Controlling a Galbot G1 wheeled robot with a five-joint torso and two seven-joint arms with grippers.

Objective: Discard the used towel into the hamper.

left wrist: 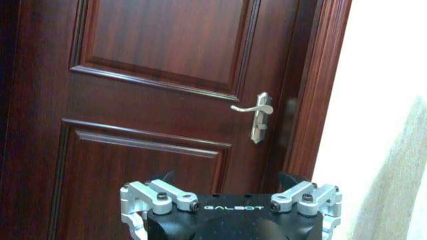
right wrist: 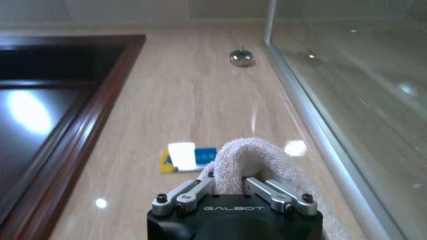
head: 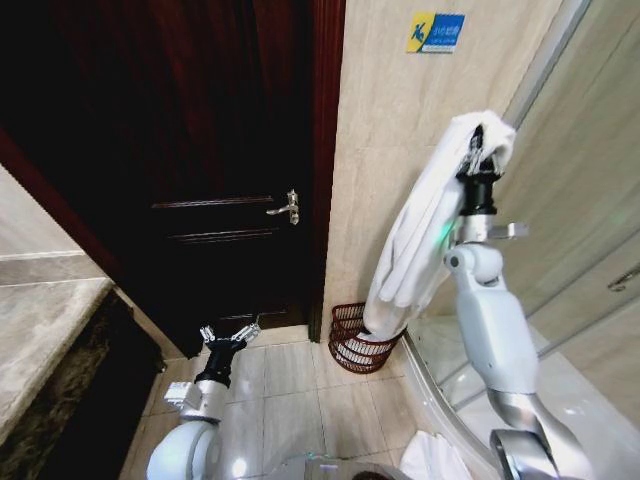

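A long white towel (head: 415, 235) hangs from my right gripper (head: 482, 148), which is raised high beside the tiled wall and shut on the towel's top fold. The right wrist view shows the fingers pinching the looped terry cloth (right wrist: 250, 155). The towel's lower end dangles right over the hamper (head: 358, 340), a dark reddish-brown wicker basket standing on the floor in the corner between door frame and shower. My left gripper (head: 229, 335) is at about door-handle height, facing the door, open and empty; the left wrist view shows its fingers (left wrist: 157, 192) spread.
A dark wooden door (head: 200, 170) with a metal lever handle (head: 285, 208) is at left. A glass shower enclosure (head: 580, 230) curves along the right. A stone counter (head: 40, 330) sits at far left. Another white cloth (head: 435, 455) lies on the floor near my base.
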